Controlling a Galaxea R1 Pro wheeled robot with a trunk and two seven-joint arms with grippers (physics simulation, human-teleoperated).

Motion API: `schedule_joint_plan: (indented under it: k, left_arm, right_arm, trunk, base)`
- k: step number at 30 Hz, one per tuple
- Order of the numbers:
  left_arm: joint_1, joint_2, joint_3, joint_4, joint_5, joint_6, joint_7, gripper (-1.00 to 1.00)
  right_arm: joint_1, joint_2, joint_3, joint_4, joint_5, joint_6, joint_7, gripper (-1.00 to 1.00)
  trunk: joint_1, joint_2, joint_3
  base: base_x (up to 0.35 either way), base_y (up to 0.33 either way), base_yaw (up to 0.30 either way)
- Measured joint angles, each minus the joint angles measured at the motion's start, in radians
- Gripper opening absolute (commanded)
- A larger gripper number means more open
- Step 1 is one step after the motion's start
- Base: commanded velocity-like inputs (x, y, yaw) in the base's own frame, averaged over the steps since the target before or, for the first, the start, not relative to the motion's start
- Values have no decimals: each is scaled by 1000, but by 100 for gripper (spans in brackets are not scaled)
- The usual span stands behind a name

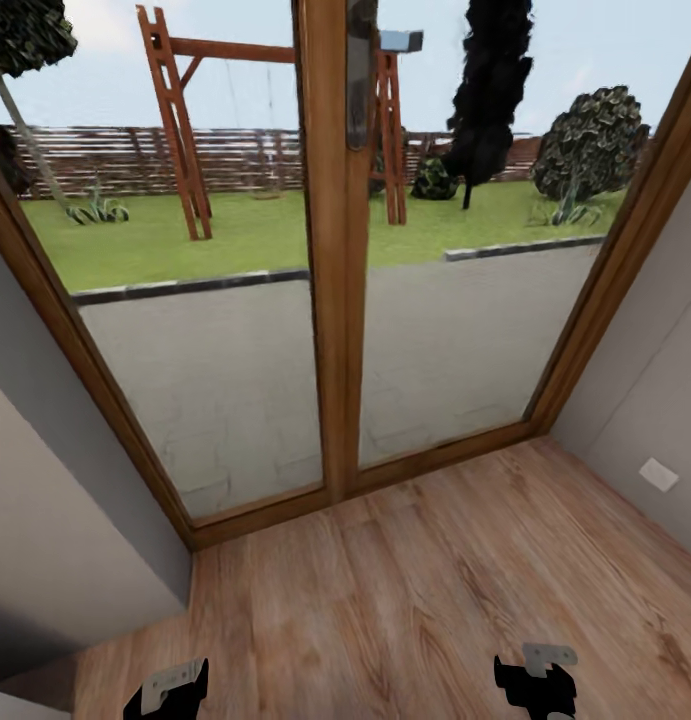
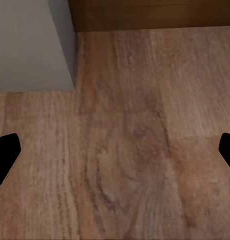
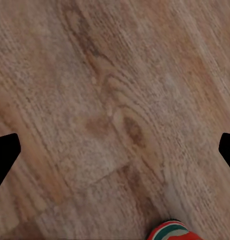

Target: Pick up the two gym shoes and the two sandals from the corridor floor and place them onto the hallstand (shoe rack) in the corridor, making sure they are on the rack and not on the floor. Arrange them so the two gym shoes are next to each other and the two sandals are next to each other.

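We record light brown wood-grain corridor floor [image 1: 435, 590], grey wall [image 1: 45, 520], brown door frame [image 1: 335, 300], red-and-green gym shoe tip [image 3: 172, 231].

head forward-down, wrists near corridor floor [image 1: 425, 590]

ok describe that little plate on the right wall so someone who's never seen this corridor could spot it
Start at the big wood-framed glass door facing the garden, then follow the grey wall running back along the right side. Low on that wall, just above the wood plank floor, sits a small white rectangular wall plate. It is the sole fitting on that otherwise plain grey surface.
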Motion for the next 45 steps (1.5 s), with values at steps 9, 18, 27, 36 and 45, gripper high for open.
schedule_joint_plan:
  k: [9, 18, 27, 36, 45]
  left_arm:
    - [0, 0, 0, 1, 0, -1, 0, 100]
    - [0, 0, 0, 1, 0, -1, 0, 100]
    - [0, 1, 0, 1, 0, -1, 0, 100]
    - [0, 1, 0, 1, 0, -1, 0, 100]
    - [0, 0, 0, 1, 0, -1, 0, 100]
  right_arm:
    - [0, 0, 0, 0, 0, 0, 0, 100]
    - [0, 0, 0, 0, 0, 0, 0, 100]
    - [0, 0, 0, 0, 0, 0, 0, 100]
    - [0, 0, 0, 0, 1, 0, 0, 100]
    - [0, 0, 0, 0, 0, 0, 0, 100]
  trunk:
    - [0, 0, 0]
    - [0, 0, 0]
    - [0, 0, 0]
    - [0, 0, 0]
    - [0, 0, 0]
  base:
    - [37, 18, -112]
    - [1, 1, -253]
    - [74, 64, -262]
    - [150, 133, -262]
    - [9, 8, -262]
